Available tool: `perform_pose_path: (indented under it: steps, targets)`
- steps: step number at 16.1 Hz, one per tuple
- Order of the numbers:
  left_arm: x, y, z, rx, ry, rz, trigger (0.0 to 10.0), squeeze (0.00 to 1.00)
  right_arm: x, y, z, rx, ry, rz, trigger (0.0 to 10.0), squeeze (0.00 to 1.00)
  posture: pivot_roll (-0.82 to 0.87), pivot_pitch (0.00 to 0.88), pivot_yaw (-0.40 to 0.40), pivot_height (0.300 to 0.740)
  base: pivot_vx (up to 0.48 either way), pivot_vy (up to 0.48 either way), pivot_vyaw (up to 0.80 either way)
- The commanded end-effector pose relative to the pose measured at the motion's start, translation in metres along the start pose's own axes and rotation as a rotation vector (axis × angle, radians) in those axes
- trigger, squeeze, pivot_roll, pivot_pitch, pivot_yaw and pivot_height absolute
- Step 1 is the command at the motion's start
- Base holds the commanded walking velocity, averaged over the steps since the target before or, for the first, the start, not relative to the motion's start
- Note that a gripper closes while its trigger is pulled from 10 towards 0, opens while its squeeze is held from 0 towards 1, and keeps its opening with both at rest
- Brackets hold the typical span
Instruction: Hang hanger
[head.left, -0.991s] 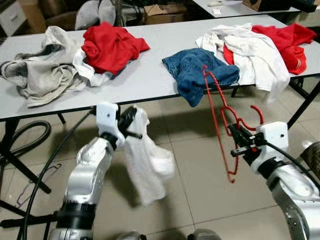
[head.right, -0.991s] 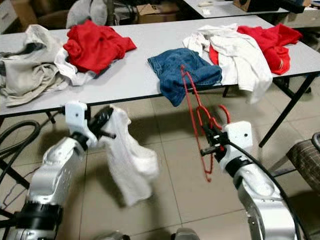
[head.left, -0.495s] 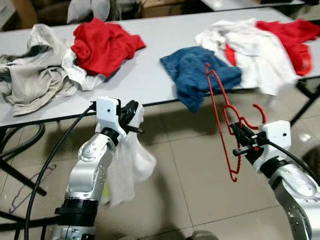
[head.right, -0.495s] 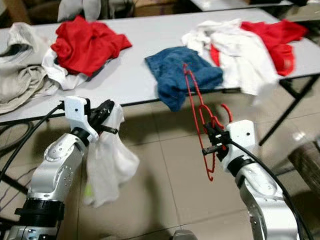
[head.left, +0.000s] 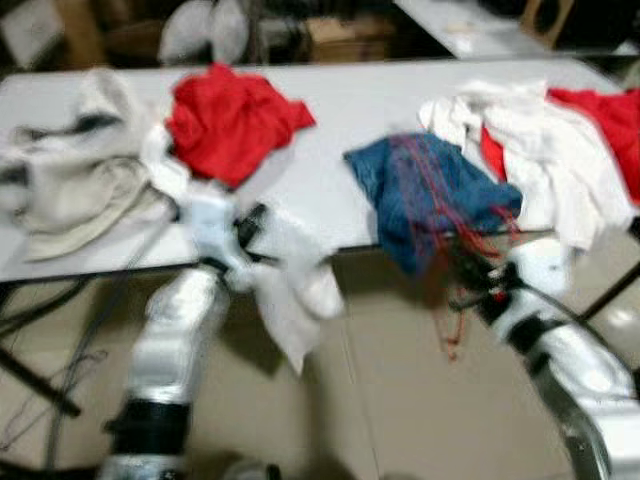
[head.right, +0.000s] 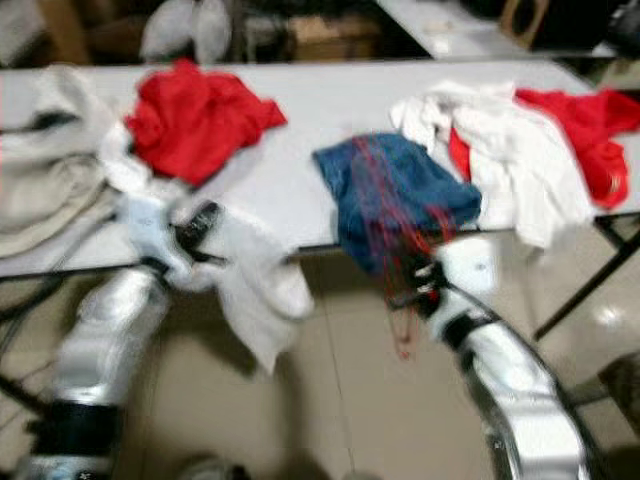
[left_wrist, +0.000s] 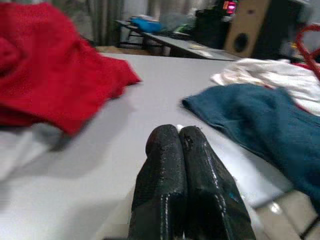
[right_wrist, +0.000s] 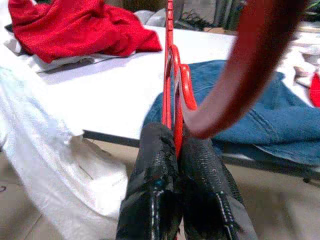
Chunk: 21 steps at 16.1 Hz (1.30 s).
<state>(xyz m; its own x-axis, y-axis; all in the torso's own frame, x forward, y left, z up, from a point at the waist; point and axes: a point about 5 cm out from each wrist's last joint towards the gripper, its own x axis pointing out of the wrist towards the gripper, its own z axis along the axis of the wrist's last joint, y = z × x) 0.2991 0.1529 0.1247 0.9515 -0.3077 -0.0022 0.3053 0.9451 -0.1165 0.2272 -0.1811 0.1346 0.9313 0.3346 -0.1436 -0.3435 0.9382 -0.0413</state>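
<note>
Your right gripper (right_wrist: 172, 150) pinches the red hanger (head.left: 432, 215) near the table (head.left: 330, 110); your left gripper (left_wrist: 181, 150) clamps a white garment (head.left: 290, 285). Next, likely lay white garment on table.

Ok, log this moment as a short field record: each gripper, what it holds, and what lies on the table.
left gripper: shut on white garment, which hangs below the table edge
right gripper: shut on red hanger, held in front of the table edge
table: grey top, carries the clothes
on table: beige clothes, red garment, blue jeans, white and red pile
image: head views blurred
</note>
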Motion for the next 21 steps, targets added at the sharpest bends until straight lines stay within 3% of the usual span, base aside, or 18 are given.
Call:
perform_pose_path:
  steps: [1, 5, 6, 7, 8, 10, 11, 12, 13, 14, 15, 18, 19, 20, 21]
  targets:
    - [0.005, -0.011, 0.007, -0.011, -0.036, -0.034, 10.0, 0.0, -0.002, -0.007, 0.004, -0.019, -0.008, -0.023, 10.0, 0.0, -0.15, 0.0, 0.003, 0.74, 0.401, 0.0, 0.0]
    - [0.015, -0.017, 0.014, -0.015, -0.052, -0.079, 10.0, 0.0, -0.001, -0.009, 0.005, -0.02, -0.011, -0.024, 10.0, 0.0, -0.15, 0.0, -0.008, 0.74, 0.403, 0.0, 0.0]
    - [0.03, -0.024, 0.027, -0.012, -0.085, -0.141, 10.0, 0.0, 0.0, -0.01, 0.005, -0.019, -0.014, -0.024, 10.0, 0.0, -0.14, 0.0, -0.012, 0.74, 0.401, 0.0, 0.0]
    - [0.05, -0.028, 0.053, -0.019, -0.151, -0.191, 10.0, 0.0, 0.002, -0.009, 0.006, -0.02, -0.017, -0.022, 10.0, 0.0, -0.14, 0.0, -0.01, 0.74, 0.405, 0.0, 0.0]
    - [0.073, -0.03, 0.094, 0.013, -0.252, -0.226, 10.0, 0.0, 0.004, -0.008, 0.007, -0.018, -0.024, -0.021, 10.0, 0.0, -0.13, 0.0, -0.009, 0.74, 0.412, 0.0, 0.0]
    - [0.089, -0.033, 0.147, 0.015, -0.382, -0.264, 10.0, 0.0, 0.005, -0.008, 0.007, -0.016, -0.027, -0.021, 10.0, 0.0, -0.13, 0.0, -0.007, 0.74, 0.412, 0.0, 0.0]
    - [0.09, -0.037, 0.265, 0.046, -0.7, -0.256, 10.0, 0.0, 0.005, -0.008, 0.007, -0.016, -0.032, -0.025, 10.0, 0.0, -0.13, 0.0, 0.004, 0.74, 0.405, 0.0, 0.0]
    - [0.068, -0.04, 0.331, 0.075, -0.932, -0.23, 10.0, 0.0, 0.005, -0.008, 0.009, -0.015, -0.041, -0.035, 10.0, 0.0, -0.13, 0.0, 0.007, 0.74, 0.368, 0.0, 0.0]
    - [0.063, -0.04, 0.344, 0.092, -0.974, -0.233, 10.0, 0.0, 0.004, -0.009, 0.009, -0.012, -0.045, -0.042, 10.0, 0.0, -0.13, 0.0, 0.012, 0.74, 0.368, 0.0, 0.0]
    - [0.072, -0.037, 0.33, 0.192, -0.908, -0.218, 10.0, 0.0, 0.004, -0.008, 0.009, -0.008, -0.049, -0.049, 10.0, 0.0, -0.13, 0.0, 0.014, 0.74, 0.352, 0.0, 0.0]
    - [0.079, -0.032, 0.315, 0.216, -0.845, -0.204, 10.0, 0.0, 0.004, -0.008, 0.009, -0.007, -0.049, -0.049, 10.0, 0.0, -0.13, 0.0, 0.014, 0.74, 0.352, 0.0, 0.0]
    - [0.107, -0.003, 0.198, 0.312, -0.478, -0.112, 10.0, 0.0, 0.005, -0.005, 0.008, -0.008, -0.048, -0.04, 10.0, 0.0, -0.13, 0.0, 0.008, 0.74, 0.348, 0.0, 0.0]
    - [0.108, 0.002, 0.166, 0.356, -0.374, -0.117, 10.0, 0.0, 0.005, -0.005, 0.008, -0.008, -0.049, -0.038, 10.0, 0.0, -0.13, 0.0, 0.005, 0.74, 0.255, 0.0, 0.0]
    - [0.101, 0.01, 0.1, 0.42, -0.153, -0.166, 10.0, 0.0, 0.004, -0.005, 0.009, -0.011, -0.05, -0.035, 10.0, 0.0, -0.13, 0.0, 0.005, 0.74, 0.0, 0.0, 0.0]
    - [0.097, 0.012, 0.085, 0.437, -0.09, -0.182, 10.0, 0.0, 0.004, -0.005, 0.009, -0.012, -0.05, -0.036, 10.0, 0.0, -0.13, 0.0, 0.004, 0.74, 0.0, 0.0, 0.0]
